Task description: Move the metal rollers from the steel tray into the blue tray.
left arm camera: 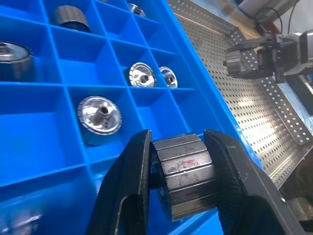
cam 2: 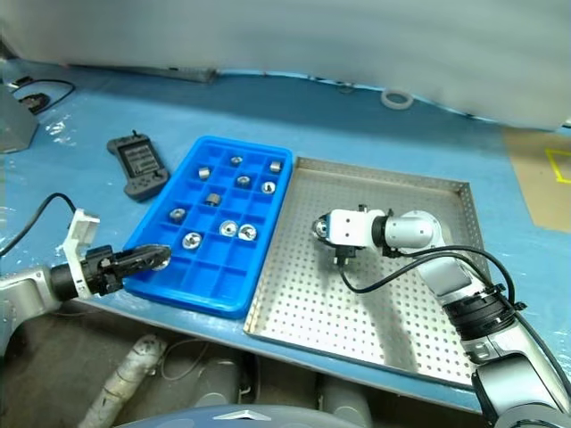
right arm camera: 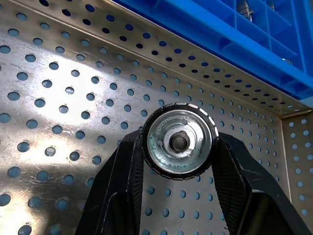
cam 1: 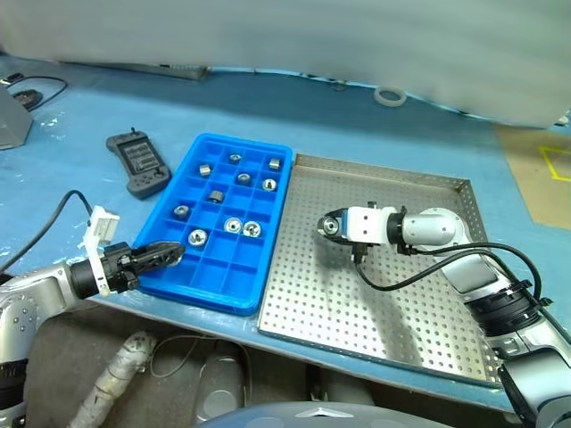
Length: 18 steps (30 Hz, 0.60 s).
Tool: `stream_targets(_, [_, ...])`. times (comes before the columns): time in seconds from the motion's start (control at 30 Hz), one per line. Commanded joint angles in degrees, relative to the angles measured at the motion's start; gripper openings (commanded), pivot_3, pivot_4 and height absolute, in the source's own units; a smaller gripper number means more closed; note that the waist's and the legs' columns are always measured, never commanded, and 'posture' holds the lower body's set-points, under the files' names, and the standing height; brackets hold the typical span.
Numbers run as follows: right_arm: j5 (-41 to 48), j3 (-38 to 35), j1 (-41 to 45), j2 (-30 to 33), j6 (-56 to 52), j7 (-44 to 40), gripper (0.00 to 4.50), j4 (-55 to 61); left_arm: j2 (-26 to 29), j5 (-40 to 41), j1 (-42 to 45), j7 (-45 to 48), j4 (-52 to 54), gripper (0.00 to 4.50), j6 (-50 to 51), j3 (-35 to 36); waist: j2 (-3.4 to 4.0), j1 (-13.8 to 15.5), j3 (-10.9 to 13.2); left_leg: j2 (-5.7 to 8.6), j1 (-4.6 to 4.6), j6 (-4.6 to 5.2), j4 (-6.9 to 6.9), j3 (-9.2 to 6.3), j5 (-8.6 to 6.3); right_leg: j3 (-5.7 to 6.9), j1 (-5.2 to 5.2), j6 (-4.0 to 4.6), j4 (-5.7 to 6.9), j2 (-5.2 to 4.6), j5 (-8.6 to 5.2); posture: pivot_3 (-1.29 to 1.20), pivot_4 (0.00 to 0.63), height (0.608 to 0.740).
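The left end effector [cam 1: 165,256] sits at the near left corner of the bright blue plastic tray with square compartments [cam 1: 268,259], its two black fingers [left arm camera: 128,196] pinching a short ribbed metal roller [left arm camera: 185,172]. Around ten small shiny silver rollers [cam 1: 197,237] lie in separate compartments of that tray. Just right of it, touching along the rim, lies the large grey perforated steel tray [cam 1: 428,330] on the pale blue surface [cam 1: 80,152]. Over the steel tray's left half the right end effector [cam 1: 328,226] grips another silver roller with a round centre hole [right arm camera: 180,143] between its fingers, above the perforated floor. A dark handheld controller [cam 1: 136,164] rests left of the blue tray, and a white tape ring [cam 1: 390,95] lies far back
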<state>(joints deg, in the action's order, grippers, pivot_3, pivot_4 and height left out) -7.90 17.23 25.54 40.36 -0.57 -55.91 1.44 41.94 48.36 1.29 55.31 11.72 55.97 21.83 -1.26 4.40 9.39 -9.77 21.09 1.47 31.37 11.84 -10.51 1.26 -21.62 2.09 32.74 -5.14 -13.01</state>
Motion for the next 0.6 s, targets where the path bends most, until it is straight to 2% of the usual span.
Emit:
stream_targets(0.03, [-0.07, -0.82, 0.09, 0.22, 1.83, 0.37, 1.67, 0.77, -0.81, 2.06, 0.37, 0.12, 3.44, 1.33, 0.78, -3.21, -0.02, -0.12, -0.01, 0.0, 0.0, -0.02, 0.0, 0.0, 0.01, 0.0, 0.0, 0.0, 0.01, 0.0, 0.0, 0.02, 0.15, 0.74])
stream_targets(0.4, [-0.44, -2.66, -3.23, 1.24, 0.24, 1.63, 1.67, 3.63, -2.68, -1.12, 3.05, -1.19, 0.03, 1.33, -1.44, -9.79, -0.04, -0.6, -0.03, -0.05, -0.13, -0.15, -0.05, 0.0, 0.11, -0.02, 0.03, -0.01, 0.05, 0.06, 0.01, -0.02, 0.15, 0.74])
stream_targets(0.6, [-0.53, -3.19, -4.04, 1.24, -1.12, 2.19, 1.67, 5.05, -2.49, -3.77, 2.16, -0.29, -0.93, 3.28, -5.16, -11.9, 0.0, -0.79, -0.04, -0.05, -0.29, -0.15, -0.06, 0.0, 0.1, -0.02, 0.18, -0.01, 0.04, 0.06, 0.0, -0.05, 0.15, 0.74])
